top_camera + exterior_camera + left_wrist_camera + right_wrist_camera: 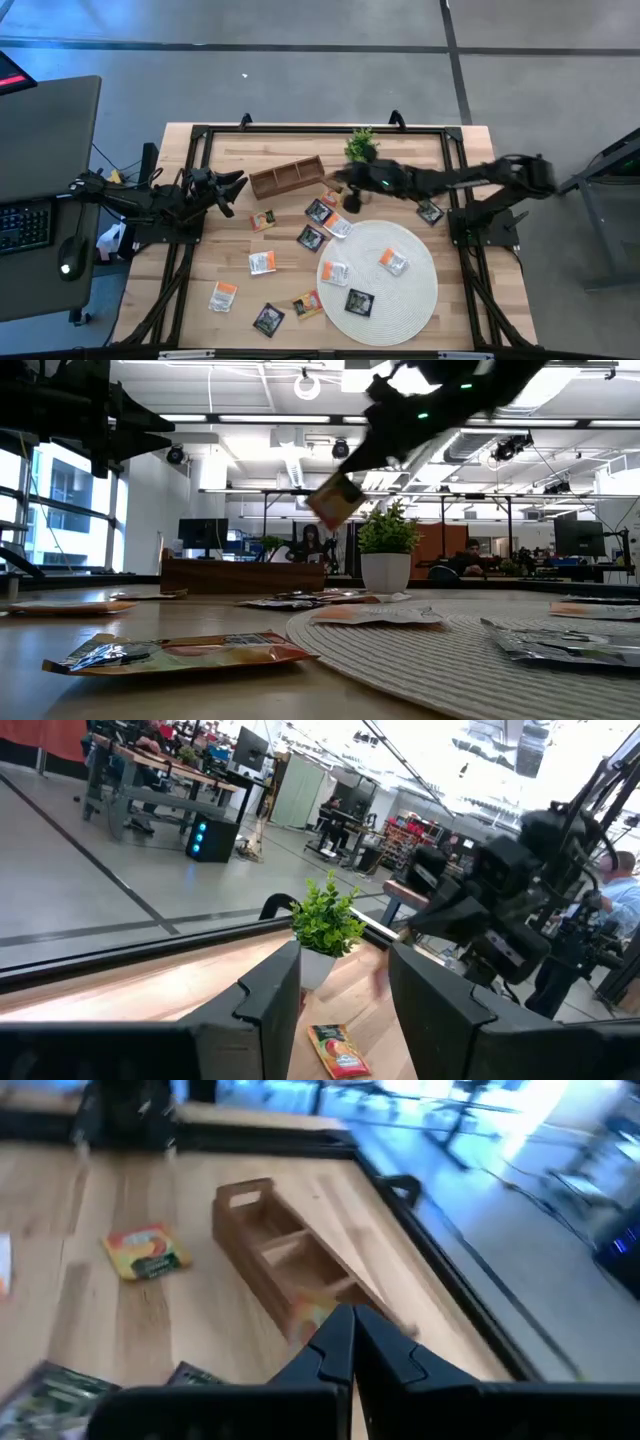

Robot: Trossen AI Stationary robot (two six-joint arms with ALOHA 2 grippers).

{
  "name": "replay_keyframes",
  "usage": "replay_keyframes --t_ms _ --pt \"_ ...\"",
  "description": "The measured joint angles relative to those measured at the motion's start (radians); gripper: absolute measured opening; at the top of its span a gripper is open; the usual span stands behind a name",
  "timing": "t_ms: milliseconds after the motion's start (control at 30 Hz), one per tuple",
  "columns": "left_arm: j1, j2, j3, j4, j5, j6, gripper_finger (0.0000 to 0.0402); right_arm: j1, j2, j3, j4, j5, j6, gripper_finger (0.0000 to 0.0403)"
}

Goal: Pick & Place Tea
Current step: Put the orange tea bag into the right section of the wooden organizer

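Several small flat tea sachets lie on the wooden table (230, 250) and on the round woven mat (400, 300), among them a white-and-orange one (262, 262) and a black one (359, 301). My right gripper (349, 192) reaches in from the table's right, just right of the wooden compartment tray (287, 177), and is shut on a yellow-brown sachet (337, 501). My left gripper (345, 995) waits open at the table's left edge (232, 186), pointing level toward the potted plant (328, 920). My right gripper pinches the yellow-brown sachet at its upper edge (347, 482) between its two shut fingers (335, 1342). The fingers slant down toward the table's left. The sachet hangs tilted below the fingers, lifted clear of the table.
The tray (290, 1265) lies slantwise just beyond my right gripper, with a yellow sachet (147, 1252) on the bare wood next to it. The small potted plant (361, 146) stands at the far edge. A black frame (300, 130) borders the table.
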Motion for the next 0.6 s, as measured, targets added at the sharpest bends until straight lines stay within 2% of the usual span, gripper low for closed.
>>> replay_keyframes --t_ms 67,200,367,467,600 --pt "0.000 0.000 0.000 0.000 0.000 0.016 0.0152 -0.032 0.092 0.112 -0.072 -0.058 -0.103 0.0001" --pt "0.000 0.000 0.000 -0.002 0.001 0.017 0.0152 -0.080 0.277 0.373 -0.275 -0.107 -0.300 0.0001" --pt "0.000 0.000 0.000 -0.007 0.029 0.016 0.0152 -0.124 0.460 0.696 -0.609 -0.098 -0.403 0.0000" --pt "0.000 0.000 0.000 -0.010 0.031 0.016 0.0152 -0.140 0.555 0.818 -0.720 -0.114 -0.461 0.0000" --pt "0.000 0.000 0.000 -0.035 0.031 0.016 0.0152 -0.148 0.658 0.901 -0.749 -0.115 -0.537 0.0000"
